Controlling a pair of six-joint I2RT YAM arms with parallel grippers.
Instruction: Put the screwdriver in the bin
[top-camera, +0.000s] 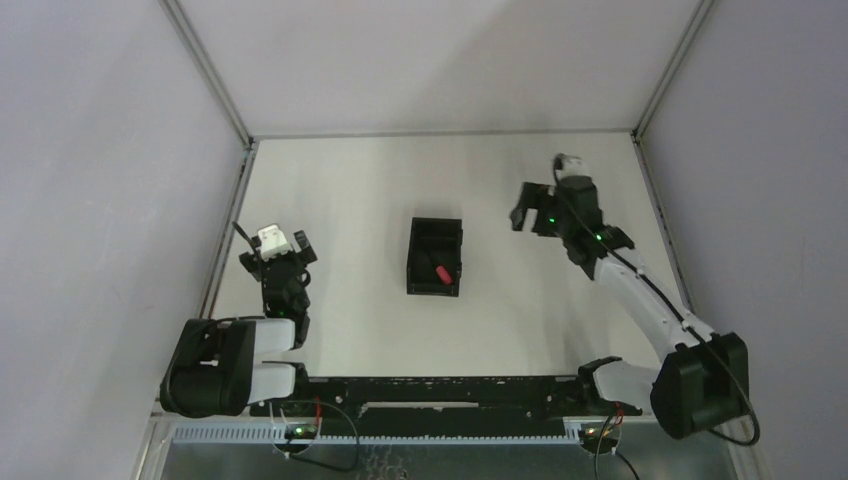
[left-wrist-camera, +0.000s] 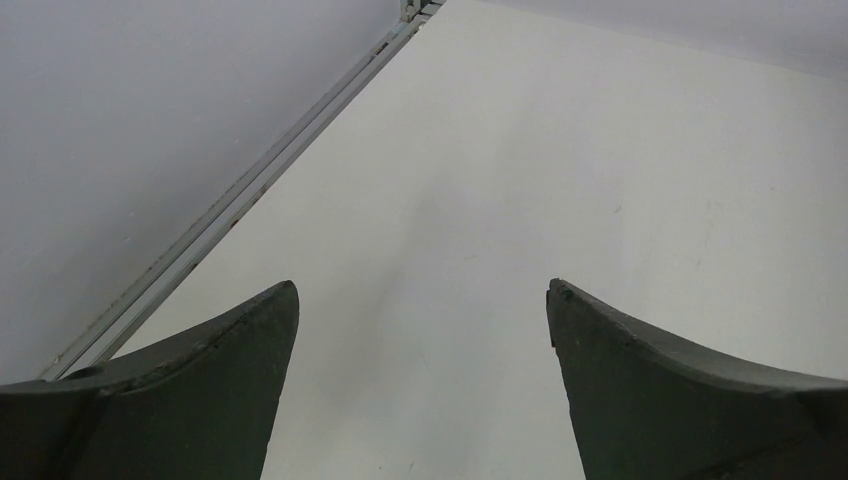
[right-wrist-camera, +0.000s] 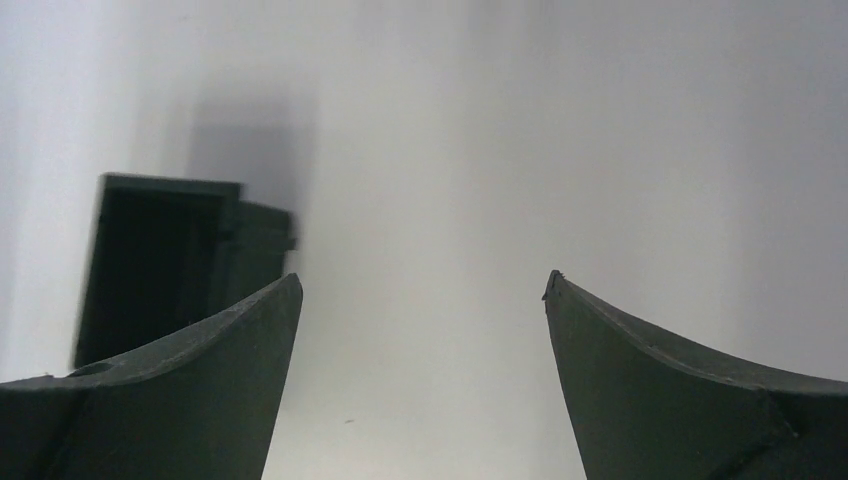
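Note:
The black bin (top-camera: 435, 257) stands in the middle of the white table. The red handle of the screwdriver (top-camera: 441, 272) shows inside it, in the near right part; its shaft is too dark to make out. My right gripper (top-camera: 522, 212) is open and empty, to the right of the bin and apart from it. In the right wrist view the bin (right-wrist-camera: 165, 262) sits at the left, beyond my open gripper (right-wrist-camera: 422, 290); the screwdriver is not seen there. My left gripper (top-camera: 287, 247) is open and empty at the left of the table; the left wrist view (left-wrist-camera: 422, 290) shows bare table, the white walls and the metal rail along the table's edge.
White walls with metal corner posts enclose the table on the left (top-camera: 232, 215), back and right. A black rail (top-camera: 440, 385) with the arm bases runs along the near edge.

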